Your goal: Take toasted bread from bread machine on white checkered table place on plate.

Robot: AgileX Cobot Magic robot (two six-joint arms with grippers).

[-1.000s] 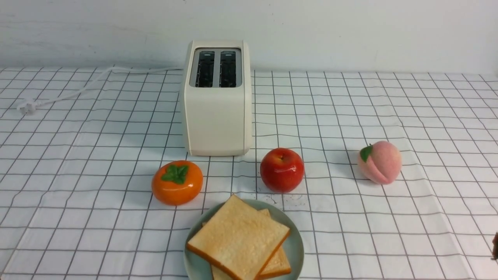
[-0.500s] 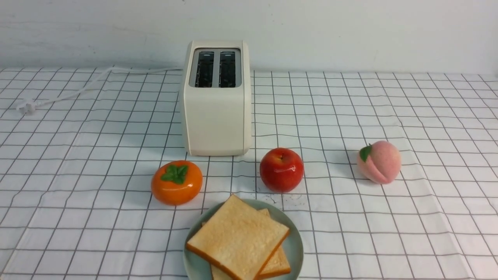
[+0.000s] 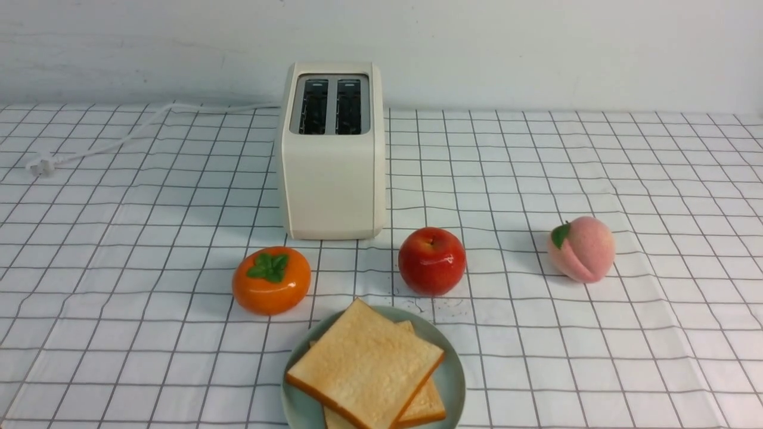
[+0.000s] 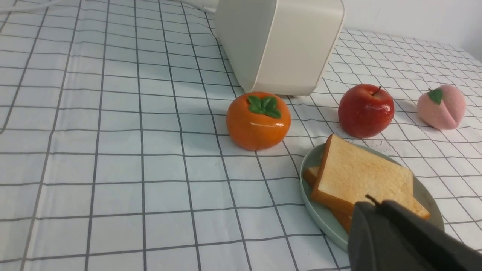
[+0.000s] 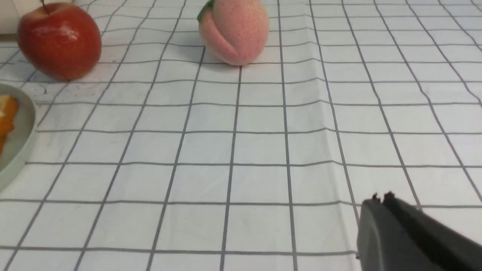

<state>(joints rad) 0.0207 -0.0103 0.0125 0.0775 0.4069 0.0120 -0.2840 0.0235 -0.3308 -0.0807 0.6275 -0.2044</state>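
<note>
Wrinkled gridded cloth table (image 3: pixel 119 238), porous square toast (image 3: pixel 363 363) on glossy plate (image 3: pixel 453 381), both grippers' jaws together.

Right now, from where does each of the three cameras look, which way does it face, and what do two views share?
Front view: between the arms, facing forward at the bread machine; no robot part shows.
Left wrist view: low over the table, facing persimmon and toasted bread; the shut left gripper shows.
Right wrist view: low, facing peach; the shut right gripper shows.
Both wrist views share the apple and plate.
</note>
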